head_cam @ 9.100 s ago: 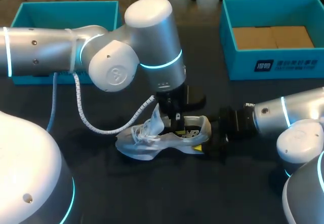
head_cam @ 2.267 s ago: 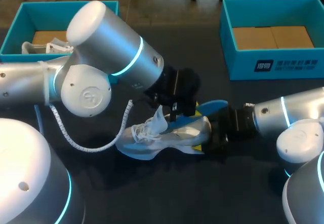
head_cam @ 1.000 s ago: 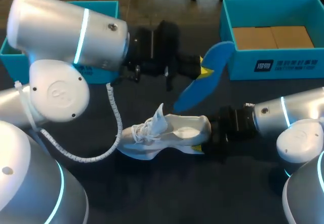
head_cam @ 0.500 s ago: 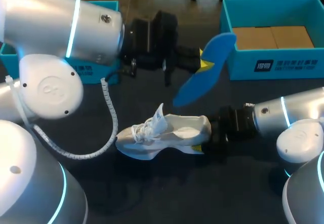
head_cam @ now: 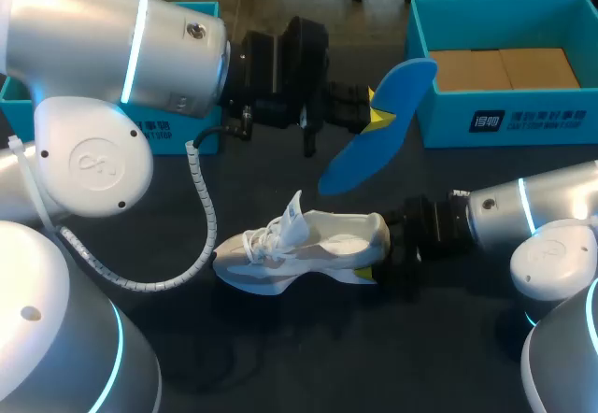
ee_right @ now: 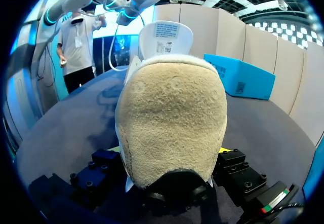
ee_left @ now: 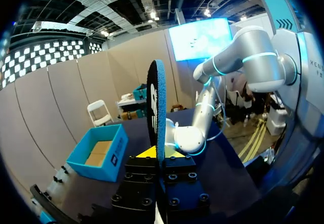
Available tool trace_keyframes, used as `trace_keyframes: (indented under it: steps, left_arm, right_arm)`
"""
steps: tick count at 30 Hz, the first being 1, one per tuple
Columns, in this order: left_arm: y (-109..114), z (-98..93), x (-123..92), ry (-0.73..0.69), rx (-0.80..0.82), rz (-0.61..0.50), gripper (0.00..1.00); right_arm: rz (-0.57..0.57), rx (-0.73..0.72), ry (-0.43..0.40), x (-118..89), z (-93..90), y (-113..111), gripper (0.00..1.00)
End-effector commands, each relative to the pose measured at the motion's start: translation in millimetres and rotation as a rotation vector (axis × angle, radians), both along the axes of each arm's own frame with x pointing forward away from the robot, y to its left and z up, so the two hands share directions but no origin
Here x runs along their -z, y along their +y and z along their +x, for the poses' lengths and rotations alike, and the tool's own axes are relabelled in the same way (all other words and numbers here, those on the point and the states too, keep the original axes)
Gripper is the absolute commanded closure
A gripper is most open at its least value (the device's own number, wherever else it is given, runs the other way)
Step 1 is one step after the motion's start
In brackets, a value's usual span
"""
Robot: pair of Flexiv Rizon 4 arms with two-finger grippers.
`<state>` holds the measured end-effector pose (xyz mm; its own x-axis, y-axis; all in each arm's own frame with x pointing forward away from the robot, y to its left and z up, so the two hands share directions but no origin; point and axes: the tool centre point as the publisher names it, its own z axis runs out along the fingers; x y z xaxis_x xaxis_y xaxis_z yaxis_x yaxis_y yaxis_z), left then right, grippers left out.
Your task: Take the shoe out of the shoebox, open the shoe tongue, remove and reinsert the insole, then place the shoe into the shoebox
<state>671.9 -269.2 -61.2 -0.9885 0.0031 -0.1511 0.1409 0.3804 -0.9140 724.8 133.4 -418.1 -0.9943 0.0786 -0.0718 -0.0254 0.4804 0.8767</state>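
A white shoe (head_cam: 299, 249) stands on its sole on the dark table, tongue raised. My right gripper (head_cam: 381, 256) is shut on its heel; in the right wrist view the tan-lined heel (ee_right: 172, 112) fills the space between the fingers of the right gripper (ee_right: 169, 153). My left gripper (head_cam: 366, 119) hangs above and behind the shoe, shut on one side edge of the blue insole (head_cam: 374, 133), which slants down toward the shoe without touching it. In the left wrist view the insole (ee_left: 157, 107) stands edge-on, pinched in the left gripper (ee_left: 158, 154).
A teal shoebox (head_cam: 570, 105) with a brown cardboard floor stands at the back right. A second teal shoebox (head_cam: 112, 13) at the back left is mostly hidden by my left arm. A coiled white cable (head_cam: 201, 235) hangs from the left arm near the shoe's toe.
My left gripper has drawn the blue insole out of the shoe and lifted it up and back; over the last second it only edged slightly higher. The shoe and right arm stayed put.
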Motion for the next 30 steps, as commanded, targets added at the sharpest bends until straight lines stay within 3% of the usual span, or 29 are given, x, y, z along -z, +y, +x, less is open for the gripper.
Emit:
trace_keyframes:
  steps: [1,10,20,30]
  left_arm:
    - [2.5,5.8,-12.7,0.094,-0.019,-0.023,1.00]
    - [8.1,3.5,-57.1,0.375,0.012,-0.034,1.00]
    - [26.1,-3.4,-88.6,0.640,0.050,-0.067,1.00]
    - [42.7,-13.6,-127.3,0.886,0.002,-0.161,1.00]
  right_arm:
    - [-0.006,0.002,0.000,-1.2,-0.4,1.2,1.00]
    - [-0.006,0.002,0.000,-1.2,-0.4,1.2,1.00]
    - [-0.006,0.002,0.000,-1.2,-0.4,1.2,1.00]
    - [-0.006,0.002,0.000,-1.2,-0.4,1.2,1.00]
